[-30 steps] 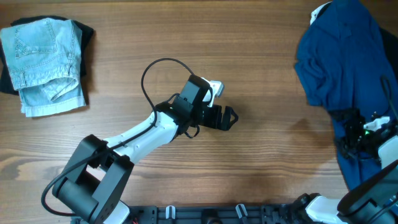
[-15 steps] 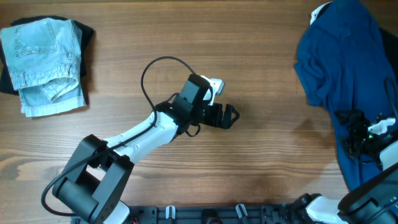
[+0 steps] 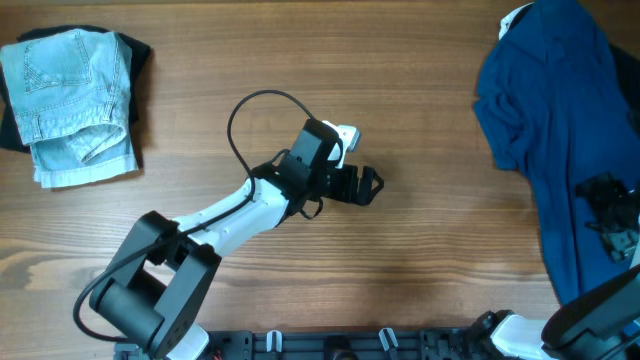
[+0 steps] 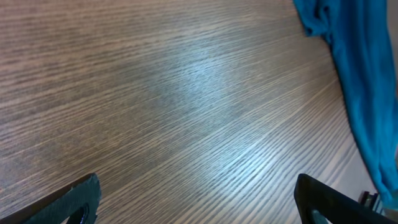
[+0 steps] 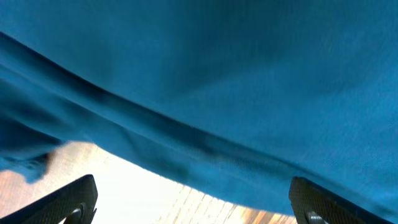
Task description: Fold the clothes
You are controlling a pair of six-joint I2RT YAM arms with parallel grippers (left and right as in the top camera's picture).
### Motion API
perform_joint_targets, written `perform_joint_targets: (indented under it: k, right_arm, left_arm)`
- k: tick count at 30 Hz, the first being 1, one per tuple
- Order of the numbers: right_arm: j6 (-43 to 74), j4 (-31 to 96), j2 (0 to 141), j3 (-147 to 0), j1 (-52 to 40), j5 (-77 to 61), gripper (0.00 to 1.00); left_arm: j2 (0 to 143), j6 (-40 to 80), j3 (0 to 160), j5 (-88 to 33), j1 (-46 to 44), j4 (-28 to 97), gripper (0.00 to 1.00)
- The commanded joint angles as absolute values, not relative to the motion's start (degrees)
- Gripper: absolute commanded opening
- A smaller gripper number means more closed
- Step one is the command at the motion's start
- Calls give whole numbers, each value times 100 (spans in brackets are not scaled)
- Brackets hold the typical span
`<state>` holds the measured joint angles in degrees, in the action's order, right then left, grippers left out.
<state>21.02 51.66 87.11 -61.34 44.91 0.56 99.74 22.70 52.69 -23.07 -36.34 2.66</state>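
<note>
A large dark blue shirt (image 3: 560,110) lies crumpled at the table's right side, running from the far edge down to the front right. It fills the right wrist view (image 5: 249,81) and shows at the right edge of the left wrist view (image 4: 367,87). My right gripper (image 3: 607,205) is open, over the shirt near the right edge, with nothing between its fingers. My left gripper (image 3: 368,186) is open and empty over bare wood at the table's middle. Folded pale blue denim (image 3: 72,100) lies on a black piece (image 3: 140,55) at the far left.
A white piece (image 3: 515,17) peeks out behind the blue shirt at the far right. The wooden table (image 3: 420,250) lies between the two arms. A black cable (image 3: 255,105) loops above the left arm.
My right gripper has moved right and a little up along the blue shirt. The left arm has stayed put.
</note>
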Motion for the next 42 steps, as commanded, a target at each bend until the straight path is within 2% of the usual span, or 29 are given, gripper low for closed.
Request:
perform_joint_targets:
  k: [1,3,7,9,13,20,21,24,26,27,28,29,31,32,34,42]
  right_arm:
    - [1951,5280,8809,-6169,4431,95,99]
    - [1973,5223,8960,-6040,4333,21,95]
    - [2060,4956,9174,-5774,4128,-108,95]
    - [2139,4864,9319,-5749,4108,-311,90]
    - [2115,4757,9712,-5749,4110,-456,93]
    - [2012,4611,10121,-5749,4110,-456,68]
    - [2008,4587,10180,-5749,4110,-456,68]
    - [2016,4501,10248,-5749,4110,-458,77]
    - [2014,4449,10300,-5741,4110,-458,75]
    - [2016,4416,10335,-5730,4110,-458,66]
    - [2014,4392,10401,-5723,4110,-456,53]
    - [2016,4368,10471,-5723,4110,-460,50]
    - [2086,4351,10656,-5723,4108,-458,35]
    - [2128,4324,10759,-5723,4108,-502,21]
    - [2121,4287,10794,-5723,4108,-569,5]
    - [2257,4259,10746,-5745,3844,-799,5]
  left_arm:
    - [10106,2276,5358,-2241,-3664,235,100]
    - [10106,2276,5358,-2244,-3664,185,100]
    - [10106,2276,5358,-2244,-3664,191,100]
    - [10106,2276,5358,-2244,-3664,189,100]
    - [10106,2276,5358,-2244,-3664,211,100]
    - [10106,2279,5358,-2244,-3664,255,100]
    - [10106,2279,5358,-2244,-3664,259,100]
    - [10106,2279,5358,-2244,-3664,318,100]
    - [10106,2279,5358,-2244,-3664,346,100]
    - [10106,2281,5358,-2246,-3664,353,100]
    - [10106,2279,5358,-2246,-3664,353,100]
    - [10106,2279,5358,-2246,-3664,353,100]
    - [10106,2281,5358,-2246,-3664,355,100]
    - [10106,2281,5358,-2246,-3664,364,100]
    - [10106,2281,5358,-2248,-3664,364,100]
    - [10106,2281,5358,-2375,-3664,283,100]
